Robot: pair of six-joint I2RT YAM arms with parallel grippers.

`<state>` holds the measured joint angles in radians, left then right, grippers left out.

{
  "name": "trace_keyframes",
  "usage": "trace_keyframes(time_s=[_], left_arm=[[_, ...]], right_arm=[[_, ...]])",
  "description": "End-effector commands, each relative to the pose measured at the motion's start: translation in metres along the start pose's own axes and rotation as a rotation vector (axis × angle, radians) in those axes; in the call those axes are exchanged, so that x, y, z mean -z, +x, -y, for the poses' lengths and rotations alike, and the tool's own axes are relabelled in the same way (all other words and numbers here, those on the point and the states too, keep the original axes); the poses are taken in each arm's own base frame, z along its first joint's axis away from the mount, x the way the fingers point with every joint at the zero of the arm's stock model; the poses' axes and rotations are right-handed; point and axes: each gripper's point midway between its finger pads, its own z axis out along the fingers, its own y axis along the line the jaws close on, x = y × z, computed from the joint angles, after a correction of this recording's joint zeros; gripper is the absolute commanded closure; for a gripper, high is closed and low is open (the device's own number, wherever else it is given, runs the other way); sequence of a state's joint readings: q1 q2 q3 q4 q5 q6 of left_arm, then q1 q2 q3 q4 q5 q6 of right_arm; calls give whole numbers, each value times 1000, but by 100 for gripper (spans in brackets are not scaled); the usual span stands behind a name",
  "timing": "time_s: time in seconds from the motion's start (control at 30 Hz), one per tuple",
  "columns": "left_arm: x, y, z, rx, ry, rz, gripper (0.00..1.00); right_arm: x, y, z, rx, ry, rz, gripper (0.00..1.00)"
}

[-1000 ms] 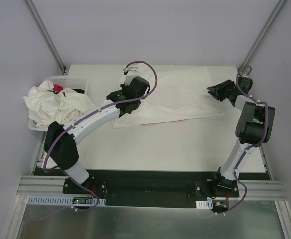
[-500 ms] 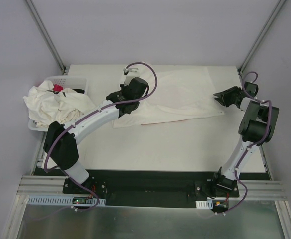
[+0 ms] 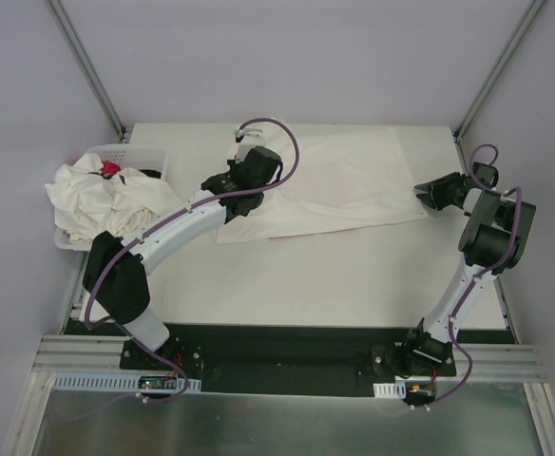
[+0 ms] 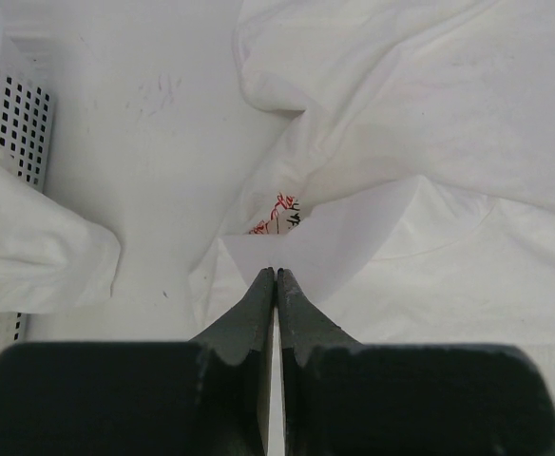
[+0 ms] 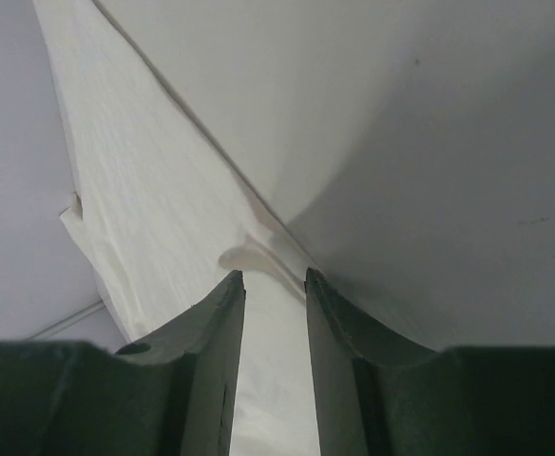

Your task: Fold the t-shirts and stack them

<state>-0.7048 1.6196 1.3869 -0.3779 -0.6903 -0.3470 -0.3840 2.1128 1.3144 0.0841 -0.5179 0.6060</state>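
Observation:
One t-shirt (image 3: 339, 190) lies spread out, a little rumpled, on the white table at the back centre. My left gripper (image 3: 242, 190) stands over its left end. In the left wrist view the left gripper (image 4: 277, 274) is shut, its tips well above a smooth white flap by the red-printed label (image 4: 279, 217). Whether fabric is pinched does not show. My right gripper (image 3: 428, 193) is at the shirt's right edge. In the right wrist view the right gripper (image 5: 273, 277) is open, with a corner of the shirt (image 5: 163, 209) lying just ahead of and below its tips.
A white perforated basket (image 3: 137, 154) stands at the table's left edge, heaped with more off-white t-shirts (image 3: 97, 201) that spill over its rim; a small red packet (image 3: 111, 168) sits among them. Basket wall (image 4: 21, 123) and spilled cloth (image 4: 30, 252) lie left of my left gripper.
My right gripper has drawn back to the right, off the shirt's right end to its edge, and its jaws have widened slightly. The left arm has stayed in place.

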Motion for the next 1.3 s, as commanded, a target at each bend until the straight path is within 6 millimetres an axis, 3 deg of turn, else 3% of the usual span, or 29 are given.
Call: trace_keyframes(time_s=[0.0, 0.43, 1.07, 1.27], left_arm=[[2, -14, -4, 17, -1, 33, 100], [-2, -10, -1, 10, 3, 22, 100], [-11, -6, 0, 5, -1, 2, 100], [-13, -4, 0, 7, -4, -3, 100]], right_arm=[[1, -16, -15, 29, -22, 35, 65], [-5, -21, -28, 43, -43, 38, 65], [-25, 2, -42, 71, -43, -12, 65], [-24, 4, -39, 69, -40, -11, 72]])
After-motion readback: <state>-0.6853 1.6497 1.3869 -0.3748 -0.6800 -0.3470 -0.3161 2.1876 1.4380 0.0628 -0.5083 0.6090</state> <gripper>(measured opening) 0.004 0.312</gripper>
